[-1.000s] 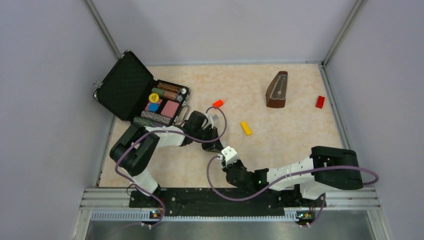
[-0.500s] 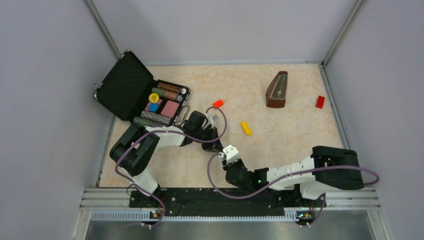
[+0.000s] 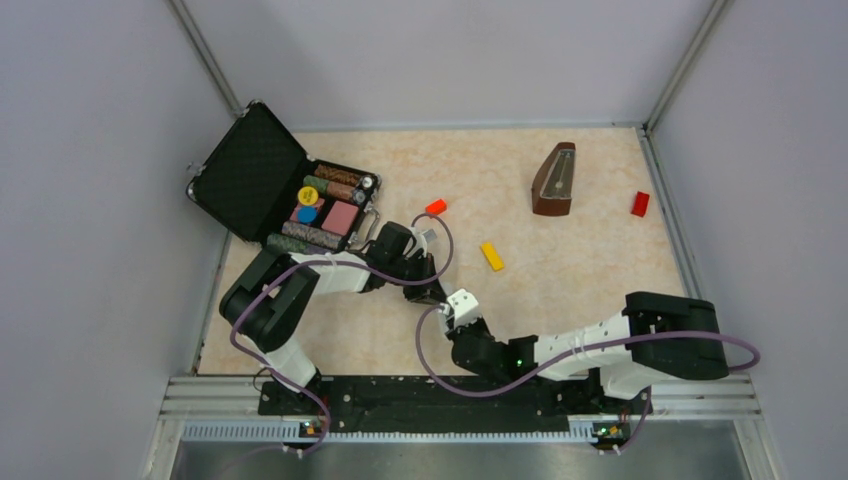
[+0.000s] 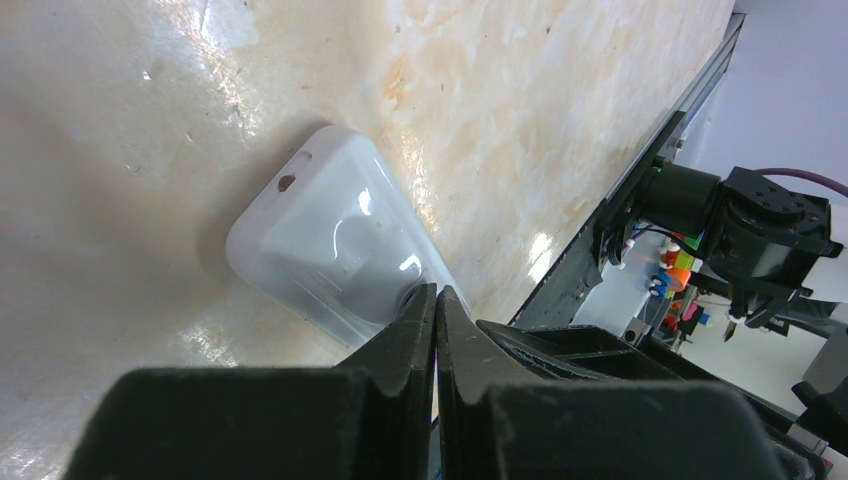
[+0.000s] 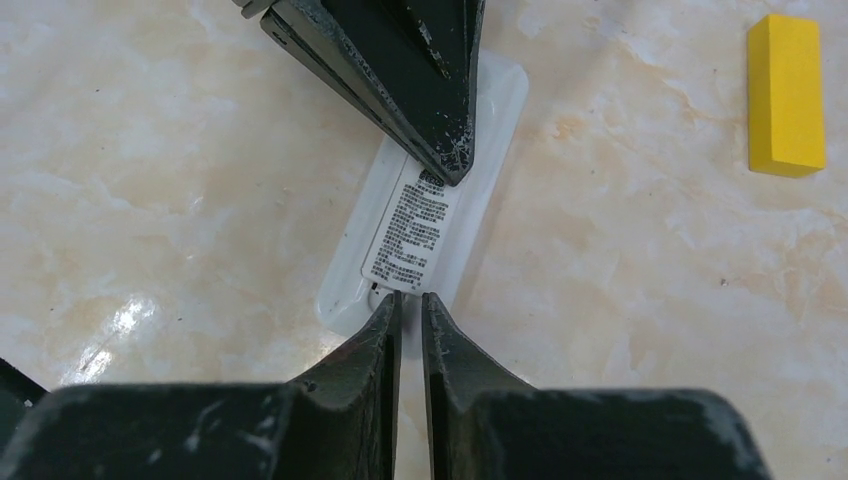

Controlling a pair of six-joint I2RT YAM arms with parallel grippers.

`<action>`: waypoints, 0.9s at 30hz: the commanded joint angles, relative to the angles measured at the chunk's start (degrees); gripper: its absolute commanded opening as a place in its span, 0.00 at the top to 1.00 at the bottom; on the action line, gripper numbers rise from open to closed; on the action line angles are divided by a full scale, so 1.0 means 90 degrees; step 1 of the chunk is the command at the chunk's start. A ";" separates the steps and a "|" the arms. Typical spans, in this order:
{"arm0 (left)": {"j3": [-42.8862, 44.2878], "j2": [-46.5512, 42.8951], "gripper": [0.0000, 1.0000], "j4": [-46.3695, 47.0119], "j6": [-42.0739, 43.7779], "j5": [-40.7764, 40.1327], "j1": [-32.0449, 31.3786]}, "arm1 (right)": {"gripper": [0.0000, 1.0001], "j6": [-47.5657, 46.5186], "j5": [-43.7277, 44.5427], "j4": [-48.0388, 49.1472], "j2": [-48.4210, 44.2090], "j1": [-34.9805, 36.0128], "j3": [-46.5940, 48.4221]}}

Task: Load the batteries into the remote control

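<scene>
The remote control [image 5: 432, 214] lies flat on the table, back up, with a printed label. It also shows in the left wrist view [image 4: 325, 250]. My left gripper [image 4: 436, 292] is shut, and its tips press down on the remote's back; its fingers [image 5: 420, 80] show in the right wrist view. My right gripper [image 5: 410, 298] is shut to a thin slit, tips at the remote's near end by a small dark notch. In the top view both grippers, the left [image 3: 430, 283] and the right [image 3: 450, 296], meet over the remote and hide it. No batteries are in view.
A yellow block [image 3: 491, 256] lies just right of the grippers and shows in the right wrist view [image 5: 787, 95]. Red blocks [image 3: 435, 207] [image 3: 640, 203], a brown metronome [image 3: 555, 180] and an open black case [image 3: 250, 172] of chips stand farther back.
Both my grippers have closed slightly. Nothing else has moved.
</scene>
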 commanded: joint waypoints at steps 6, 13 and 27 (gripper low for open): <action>-0.0313 0.0530 0.94 -0.0512 0.0518 -0.1539 -0.0064 | 0.89 0.0180 -0.0128 -0.0146 0.0300 -0.0242 0.0204; -0.0337 0.0529 0.96 -0.0514 0.0522 -0.1539 -0.0066 | 0.92 0.0483 -0.0133 -0.0407 0.0480 -0.0389 0.0311; -0.0371 0.0548 1.00 -0.0515 0.0537 -0.1560 -0.0071 | 0.99 0.1054 -0.1231 -0.1093 0.0989 -0.1021 0.0687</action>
